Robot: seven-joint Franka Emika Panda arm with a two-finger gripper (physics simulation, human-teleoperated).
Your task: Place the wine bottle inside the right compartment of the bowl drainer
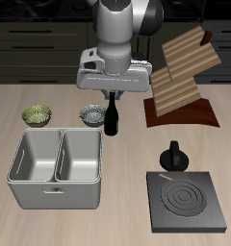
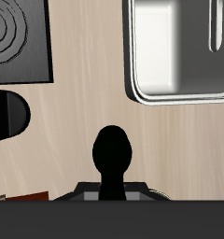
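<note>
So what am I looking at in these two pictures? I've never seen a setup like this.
It is a simulated robot arm at a wooden table. One picture looks down from in front; the other comes from a camera on the arm's wrist. Its two-finger tool is down around the neck of the dark wine bottle, which it holds upright above the table near a small grey bowl. Also there: a green bowl, the two-well bowl drainer, a stove plate, a black knobbed pot piece and a wooden rack.

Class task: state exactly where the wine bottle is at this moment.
In the exterior view, the wine bottle is held upright above the table just behind the bowl drainer, beside a small grey bowl, directly under the gripper.
</note>
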